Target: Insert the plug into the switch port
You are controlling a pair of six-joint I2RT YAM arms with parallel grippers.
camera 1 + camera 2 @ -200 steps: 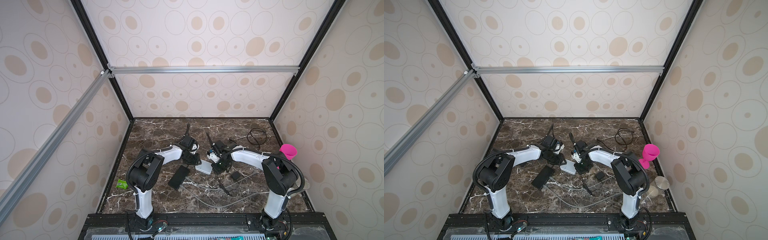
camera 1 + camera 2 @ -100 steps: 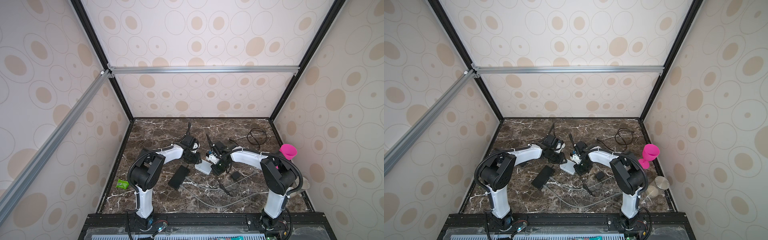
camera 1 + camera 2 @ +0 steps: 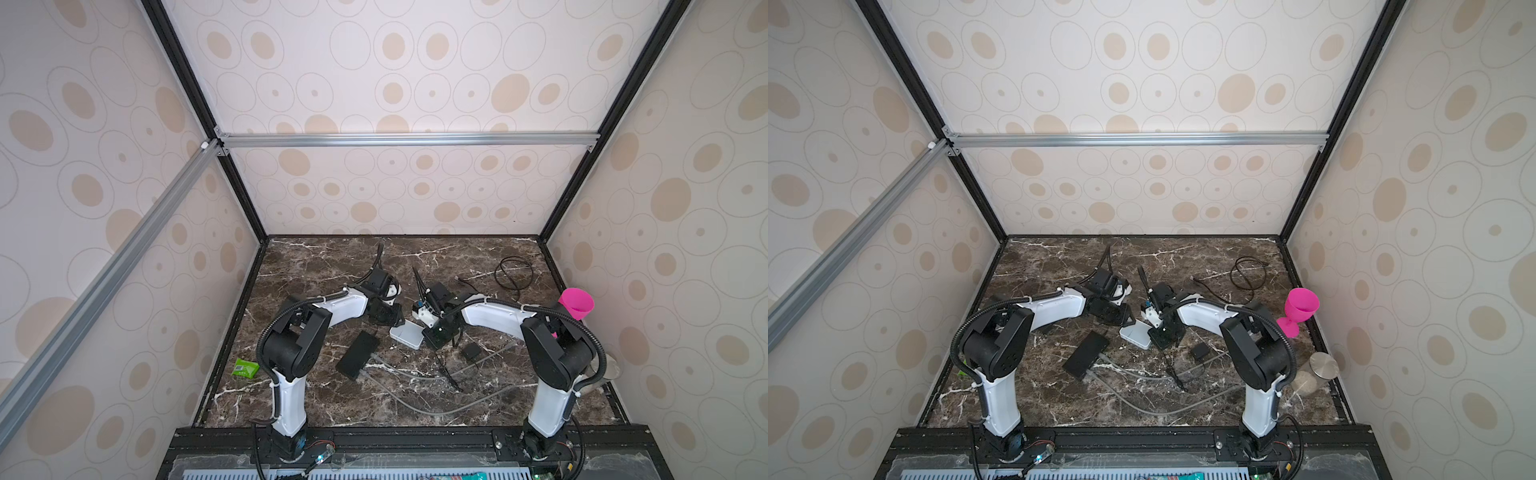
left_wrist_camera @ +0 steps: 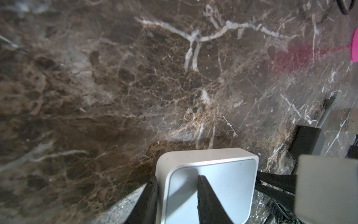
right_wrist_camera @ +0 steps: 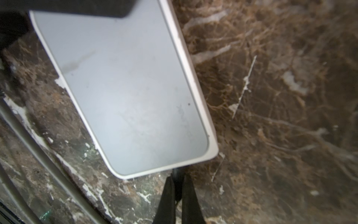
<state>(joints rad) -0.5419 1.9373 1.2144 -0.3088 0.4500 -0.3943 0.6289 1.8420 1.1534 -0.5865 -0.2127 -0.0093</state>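
**Left gripper** (image 4: 177,177), clamped on the far-left end of the white rectangular plastic switch (image 4: 213,174). In the left wrist view one black finger (image 4: 149,194) lies against the outer wall and its partner crosses the pale top face. The hold is judged to be a brace, so that the light housing cannot slide on the polished brown marble counter (image 4: 135,77) when it is pushed from the opposite side.

**Right gripper** (image 5: 178,179), clenched almost completely on the thin black plug (image 5: 176,173). The grasp sits close to the plug's tip, probably so the short free length does not bend under load. In the right wrist view the tip meets the switch's right-hand end wall, close to a corner. The port itself is hidden, so it cannot be told whether the plug is seated or only touching the wall.

**Layout.** In both top views the switch lies flat near the middle of the counter, directly between the two grippers and within reach of both arms. A flat black rectangular box (image 3: 357,354) rests just to its near left. Loose grey cables (image 3: 415,409) trail across the near half of the counter. A pink plastic goblet (image 3: 1301,305) stands well apart at the right edge. None of these obstructs the insertion line.

**Stage (judged).** Final alignment or pressing-in. The next move calls for a straight push along the port's axis against the left gripper's brace.
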